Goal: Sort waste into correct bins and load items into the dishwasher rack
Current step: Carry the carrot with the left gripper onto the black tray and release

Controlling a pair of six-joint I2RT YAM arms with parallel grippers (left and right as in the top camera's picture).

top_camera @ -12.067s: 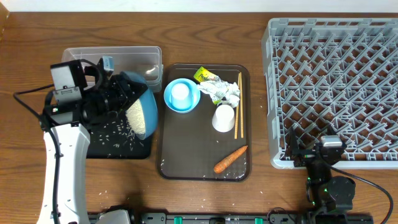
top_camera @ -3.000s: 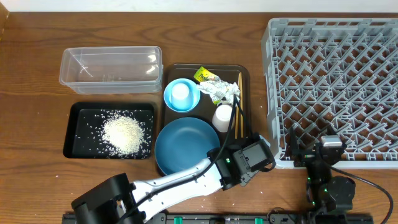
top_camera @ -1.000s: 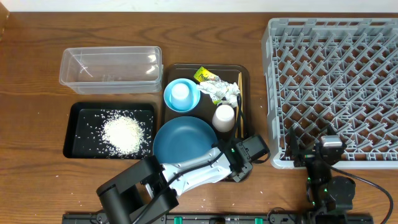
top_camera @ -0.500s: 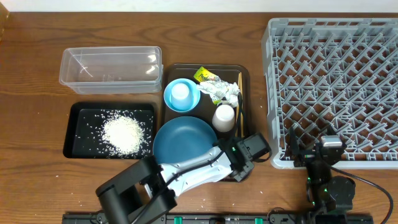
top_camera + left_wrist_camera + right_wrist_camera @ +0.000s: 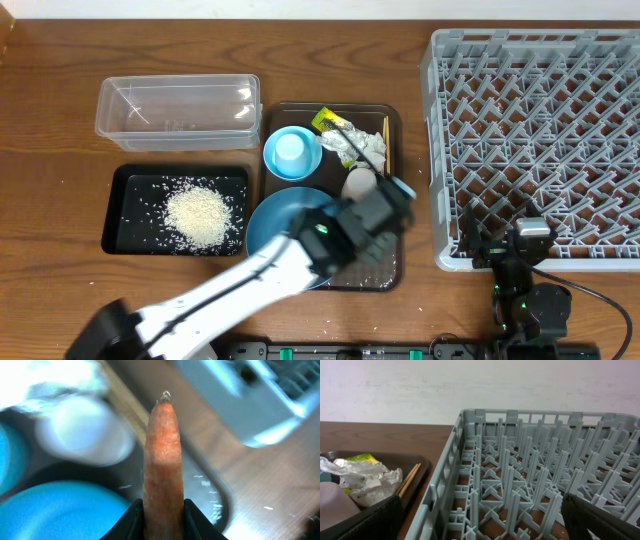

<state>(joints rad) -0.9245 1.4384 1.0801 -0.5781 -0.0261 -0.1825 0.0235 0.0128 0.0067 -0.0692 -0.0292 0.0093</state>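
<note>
My left gripper [image 5: 378, 212] is shut on the small orange carrot [image 5: 161, 460] and holds it above the tray, next to a white cup [image 5: 357, 184]; the arm is blurred. In the left wrist view the carrot points away, gripped at its lower end by both fingers [image 5: 136, 519]. The blue plate [image 5: 272, 222] lies at the tray's front left. The light-blue bowl [image 5: 292, 152] holds the other white cup. Crumpled paper [image 5: 362, 147], the wrapper [image 5: 328, 121] and the chopsticks [image 5: 385, 135] lie at the back. My right gripper [image 5: 482, 525] is open at the grey rack's [image 5: 540, 140] front left corner.
The black tray [image 5: 115, 215] holds the rice heap [image 5: 200, 213], with stray grains around it. The clear tub [image 5: 178, 108] stands behind it. The dark brown serving tray [image 5: 385, 278] lies between the bins and the rack.
My left gripper has risen from the serving tray's front right with the carrot in it and moved back towards the white cup. The right arm has not moved.
</note>
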